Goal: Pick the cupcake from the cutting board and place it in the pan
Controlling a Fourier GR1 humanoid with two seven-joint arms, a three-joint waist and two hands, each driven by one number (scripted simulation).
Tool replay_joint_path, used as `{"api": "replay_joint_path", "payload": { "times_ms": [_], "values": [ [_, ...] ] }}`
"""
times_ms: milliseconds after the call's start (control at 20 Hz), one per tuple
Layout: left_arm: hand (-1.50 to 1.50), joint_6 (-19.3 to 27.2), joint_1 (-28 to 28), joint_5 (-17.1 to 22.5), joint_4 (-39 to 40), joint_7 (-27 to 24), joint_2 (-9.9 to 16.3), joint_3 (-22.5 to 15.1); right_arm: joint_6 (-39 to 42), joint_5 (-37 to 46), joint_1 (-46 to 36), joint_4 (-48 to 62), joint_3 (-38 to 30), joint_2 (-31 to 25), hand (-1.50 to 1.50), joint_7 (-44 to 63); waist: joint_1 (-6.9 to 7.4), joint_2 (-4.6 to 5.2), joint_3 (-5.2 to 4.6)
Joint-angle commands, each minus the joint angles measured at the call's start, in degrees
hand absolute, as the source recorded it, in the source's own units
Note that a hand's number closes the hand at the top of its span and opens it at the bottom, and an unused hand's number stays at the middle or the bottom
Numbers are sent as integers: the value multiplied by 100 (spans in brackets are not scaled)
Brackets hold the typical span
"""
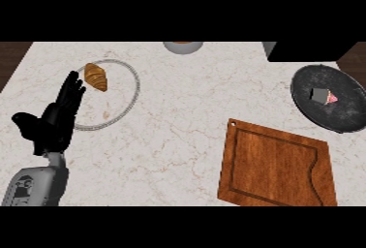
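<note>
The cupcake (323, 95), grey-wrapped with pink topping, lies on its side inside the dark round pan (332, 116) at the right edge of the counter. The wooden cutting board (275, 167) lies below the pan at the lower right, with nothing on it. My left hand (53, 121) rests open at the left, fingers straight and pointing up, thumb out to the left. It touches none of the task's objects. My right hand does not show anywhere.
A croissant (96, 76) sits on a round plate (133, 92) just right of my left hand. A bowl (183, 46) stands at the counter's far edge, and a black box (311, 50) at the far right.
</note>
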Motion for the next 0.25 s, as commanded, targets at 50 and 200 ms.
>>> {"api": "replay_joint_path", "payload": {
  "times_ms": [50, 200],
  "values": [
    [0, 14, 153, -21, -173, 10, -24, -30, 1530, -84, 564, -201, 171, -201, -150, -1103, -24, -24, -2],
    [0, -76, -129, 80, 25, 55, 53, 75, 1080, -196, 544, -322, 200, -83, -150, -1007, 37, 15, 4]
  ]
}}
